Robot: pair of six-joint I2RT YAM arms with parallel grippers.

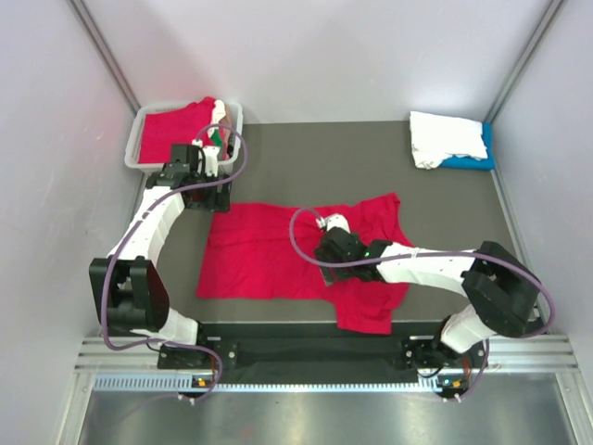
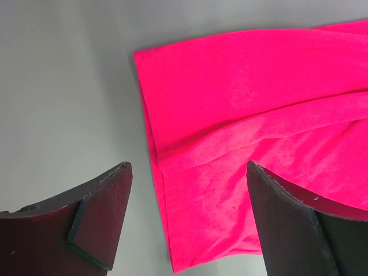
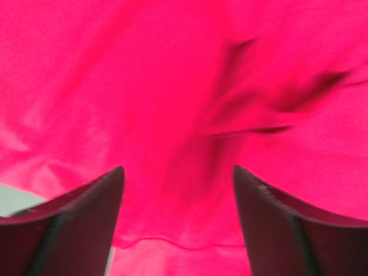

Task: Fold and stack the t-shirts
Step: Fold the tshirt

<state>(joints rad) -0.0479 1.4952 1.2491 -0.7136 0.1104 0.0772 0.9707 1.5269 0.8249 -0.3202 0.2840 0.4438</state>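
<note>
Red t-shirt (image 1: 269, 255) lies spread but rumpled across the middle of the table (image 1: 306, 148); my left gripper (image 2: 190, 172) hangs released over its far-left corner and my right gripper (image 3: 178, 172) gapes empty above the wrinkled centre, so I judge each should pinch a clean edge, not bunched cloth, before folding. Plastic tub (image 1: 135, 139), at far left, holds more red cloth (image 1: 171, 130).

Far corners hold tub (image 1: 131, 153) and folded stack (image 1: 447, 139).

Right wrist view: blurred, red t-shirt (image 3: 172, 86) overruns every edge. Left wrist view: cut at 3 o'clock. Overhead: right arm (image 1: 426, 269) covers middle.
</note>
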